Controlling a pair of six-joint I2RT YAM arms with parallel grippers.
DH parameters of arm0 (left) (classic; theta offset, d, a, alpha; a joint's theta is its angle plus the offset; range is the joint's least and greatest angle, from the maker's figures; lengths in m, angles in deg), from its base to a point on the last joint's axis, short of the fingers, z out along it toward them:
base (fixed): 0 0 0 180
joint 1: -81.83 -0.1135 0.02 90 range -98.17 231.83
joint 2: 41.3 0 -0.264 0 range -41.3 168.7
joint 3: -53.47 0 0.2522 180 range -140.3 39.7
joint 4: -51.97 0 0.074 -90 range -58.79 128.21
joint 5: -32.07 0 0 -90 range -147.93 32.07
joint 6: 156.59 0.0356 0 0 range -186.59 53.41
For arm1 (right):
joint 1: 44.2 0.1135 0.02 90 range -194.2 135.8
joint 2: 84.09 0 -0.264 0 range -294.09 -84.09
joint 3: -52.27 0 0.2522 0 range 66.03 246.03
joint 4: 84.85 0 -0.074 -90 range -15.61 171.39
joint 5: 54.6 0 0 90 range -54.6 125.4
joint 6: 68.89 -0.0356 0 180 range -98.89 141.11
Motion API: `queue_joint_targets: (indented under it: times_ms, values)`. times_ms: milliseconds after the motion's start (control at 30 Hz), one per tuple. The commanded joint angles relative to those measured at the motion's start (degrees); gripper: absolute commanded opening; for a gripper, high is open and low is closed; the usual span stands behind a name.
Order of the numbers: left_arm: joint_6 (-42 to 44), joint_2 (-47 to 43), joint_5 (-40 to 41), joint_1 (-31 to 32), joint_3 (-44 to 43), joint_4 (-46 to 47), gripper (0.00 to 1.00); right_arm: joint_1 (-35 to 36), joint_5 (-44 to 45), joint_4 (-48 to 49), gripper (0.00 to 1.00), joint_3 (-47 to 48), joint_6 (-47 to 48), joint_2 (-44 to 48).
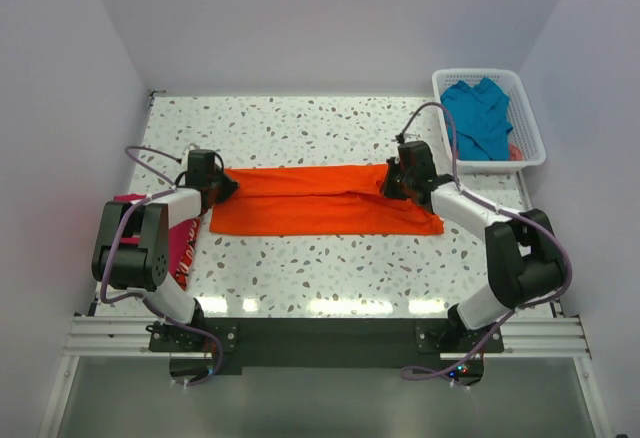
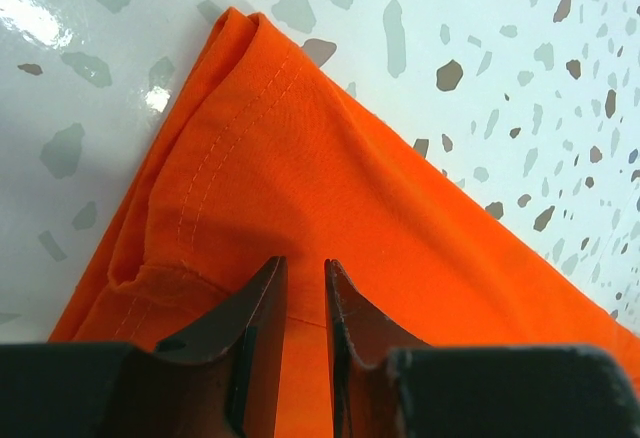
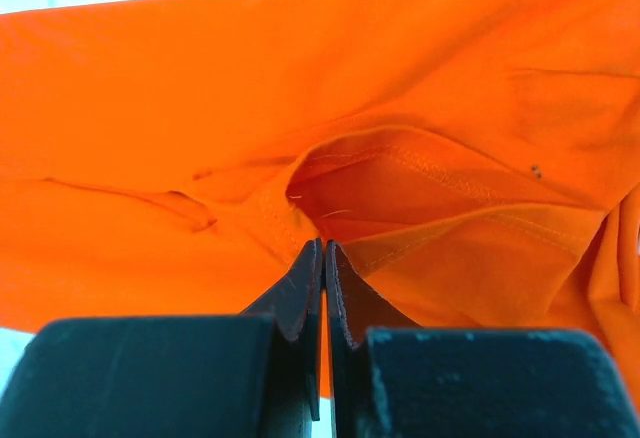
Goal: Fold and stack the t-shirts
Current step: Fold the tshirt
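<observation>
Orange t-shirt (image 1: 320, 203): folded band, centre of table (image 1: 330, 268). Left gripper (image 1: 222, 188) partly open over its 9 o'clock end; right gripper (image 1: 390, 184) clamped on cloth at 3 o'clock end.

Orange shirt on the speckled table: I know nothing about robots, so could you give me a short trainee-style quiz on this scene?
1. True or false: the teal-blue cloth t-shirt lies in the white plastic lattice basket.
2. What is the right end effector pinching? A: the bright orange cloth t-shirt. B: the basket. C: nothing.
3. Fill in: the magenta-pink cloth t-shirt lies at the speckled table's ___ edge.
Key: 1 true; 2 A; 3 left.
</observation>
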Motion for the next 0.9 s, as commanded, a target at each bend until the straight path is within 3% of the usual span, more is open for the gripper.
queue_joint_targets:
  times_ms: [0, 367, 600, 733, 867]
  values:
    - [-0.6, -0.6, -0.4, -0.6, 0.4, 2.6, 0.26, 0.7, -0.8, 3.7, 0.0, -2.2, -2.0, 4.9]
    - [-0.6, -1.3, -0.5, -0.6, 0.5, 2.5, 0.26, 10.6, 4.6, 6.6, 0.0, -7.3, -5.7, 7.1]
    - [-0.5, -2.5, -0.5, -0.6, 0.9, 2.0, 0.26, 11.7, 7.6, 11.6, 0.01, -11.7, -7.2, 6.5]
    - [-0.6, -3.4, -1.0, -0.6, 1.0, 2.3, 0.27, 11.7, 8.1, 10.8, 0.18, -11.7, -6.8, 7.6]
    - [-0.5, -4.3, -1.0, -0.6, 1.1, 2.6, 0.28, 11.7, 11.3, 7.2, 0.42, -10.6, -5.9, 12.0]
